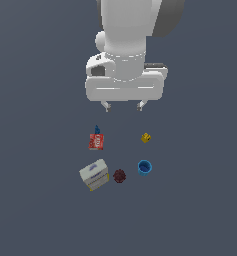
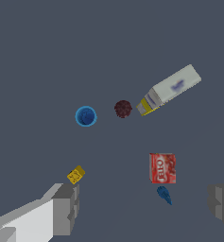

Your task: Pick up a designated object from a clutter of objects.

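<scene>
Grey floor w/ tiny yellow-gold block (image 1: 146,137), blocky, smallest item.

Far row: packet (image 1: 96,141) at exterior view's left, block (image 1: 146,137) at its right, well apart.
Near row: box (image 1: 94,174) left, ball (image 1: 119,175) middle, cup (image 1: 144,167) right.
Pincer (image 1: 123,105): above, beyond the far row.

A plain, evenly lit dark grey-blue floor (image 1: 35,210) fills the scene.
</scene>
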Robot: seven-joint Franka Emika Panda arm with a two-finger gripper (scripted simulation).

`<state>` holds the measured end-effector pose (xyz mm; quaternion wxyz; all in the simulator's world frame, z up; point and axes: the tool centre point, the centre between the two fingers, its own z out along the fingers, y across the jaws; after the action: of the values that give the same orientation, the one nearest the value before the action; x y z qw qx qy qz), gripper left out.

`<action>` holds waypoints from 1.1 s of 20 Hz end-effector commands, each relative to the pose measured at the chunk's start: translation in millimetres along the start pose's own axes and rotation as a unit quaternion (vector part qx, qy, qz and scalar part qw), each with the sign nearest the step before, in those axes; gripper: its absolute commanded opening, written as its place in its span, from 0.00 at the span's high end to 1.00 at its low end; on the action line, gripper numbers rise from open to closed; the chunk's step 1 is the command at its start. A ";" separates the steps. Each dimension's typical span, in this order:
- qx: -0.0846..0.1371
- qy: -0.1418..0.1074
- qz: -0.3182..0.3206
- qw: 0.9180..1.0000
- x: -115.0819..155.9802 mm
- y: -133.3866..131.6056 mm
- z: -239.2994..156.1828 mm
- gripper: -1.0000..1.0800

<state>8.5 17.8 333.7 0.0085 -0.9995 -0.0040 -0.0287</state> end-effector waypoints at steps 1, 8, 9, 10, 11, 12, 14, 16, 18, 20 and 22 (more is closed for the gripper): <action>0.000 0.000 0.000 1.000 0.0 0.0 0.0 0.04; 0.003 0.009 -0.001 1.000 4.8 9.8 -7.9 0.04; 0.004 0.010 -0.002 1.000 5.5 11.3 -9.2 0.04; 0.004 0.011 -0.002 1.000 5.9 12.5 -10.2 0.04; 0.004 0.012 -0.003 1.000 6.2 13.1 -10.8 0.04; 0.004 0.012 -0.003 1.000 6.4 13.5 -10.9 0.04; 0.004 0.011 -0.003 1.000 6.1 12.7 -10.5 0.04; 0.004 0.011 0.000 1.000 5.9 11.8 -8.9 0.04; 0.004 0.011 0.004 1.000 5.9 10.5 -6.1 0.04; 0.003 0.010 0.010 1.000 5.7 8.5 -2.1 0.04; 0.003 0.009 0.018 1.000 5.4 5.9 3.0 0.04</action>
<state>14.1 10.0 334.7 0.0120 -0.9992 0.0086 -0.0385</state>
